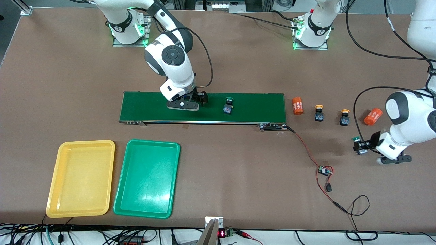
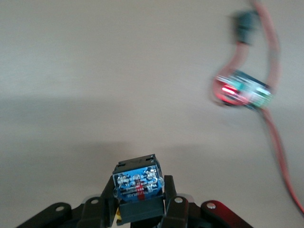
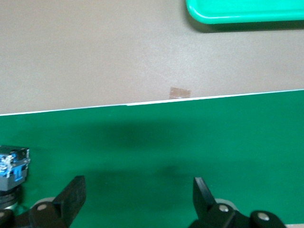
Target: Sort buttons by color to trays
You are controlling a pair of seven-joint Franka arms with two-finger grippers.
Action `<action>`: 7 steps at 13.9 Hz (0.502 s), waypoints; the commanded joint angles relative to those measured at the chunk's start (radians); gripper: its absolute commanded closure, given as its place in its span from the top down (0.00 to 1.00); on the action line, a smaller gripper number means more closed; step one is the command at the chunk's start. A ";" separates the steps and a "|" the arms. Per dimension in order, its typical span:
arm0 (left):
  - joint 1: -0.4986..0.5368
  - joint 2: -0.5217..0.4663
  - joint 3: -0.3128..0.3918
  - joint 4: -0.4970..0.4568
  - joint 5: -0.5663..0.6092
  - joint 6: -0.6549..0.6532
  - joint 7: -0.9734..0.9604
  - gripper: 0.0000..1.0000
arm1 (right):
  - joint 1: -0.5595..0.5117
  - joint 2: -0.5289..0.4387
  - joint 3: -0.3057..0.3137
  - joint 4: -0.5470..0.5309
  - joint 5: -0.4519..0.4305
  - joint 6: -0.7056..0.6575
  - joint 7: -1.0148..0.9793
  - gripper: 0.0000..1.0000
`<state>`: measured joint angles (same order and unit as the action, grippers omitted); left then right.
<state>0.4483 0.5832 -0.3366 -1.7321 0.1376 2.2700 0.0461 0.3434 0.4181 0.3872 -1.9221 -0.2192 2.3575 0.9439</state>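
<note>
1. Front view: the right gripper sits low over the long dark-green conveyor belt, with nothing between its fingers. One green-capped push-button switch stands on the belt, beside this gripper toward the left arm's end. The left gripper is clamped on a second green-capped push-button, over bare brown tabletop at the left arm's end. Two yellow-orange-capped push-buttons stand on the table between two orange cylinders marked 4680. The shallow yellow plastic tray and the matching green plastic tray lie side by side, both empty, nearer the front camera than the belt, toward the right arm's end.

2. Left wrist view: the fingers pinch the held button's blue-and-black body. A small circuit board on red wires lies on the table ahead.

3. Right wrist view: the fingers stand wide apart over the belt. The belt button's blue body sits just outside one finger, not between them.

4. Judgement: the right arm is nearer the belt button and must shift sideways along the belt's long axis to straddle it. The held green button is well apart from the green tray.
</note>
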 commanded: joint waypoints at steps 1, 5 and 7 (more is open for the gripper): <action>-0.097 -0.048 -0.037 -0.024 0.020 -0.096 0.040 0.01 | 0.017 0.019 -0.008 0.032 -0.022 -0.024 0.026 1.00; -0.301 -0.074 -0.105 -0.032 0.007 -0.151 -0.062 0.01 | 0.017 0.021 -0.019 0.032 -0.029 -0.023 0.026 1.00; -0.377 -0.095 -0.107 -0.034 0.005 -0.181 -0.164 0.02 | 0.017 0.021 -0.022 0.032 -0.032 -0.024 0.026 1.00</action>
<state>0.1265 0.5433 -0.4490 -1.7428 0.1373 2.1270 -0.0445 0.3470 0.4273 0.3741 -1.9147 -0.2288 2.3528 0.9444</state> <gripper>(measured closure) 0.581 0.000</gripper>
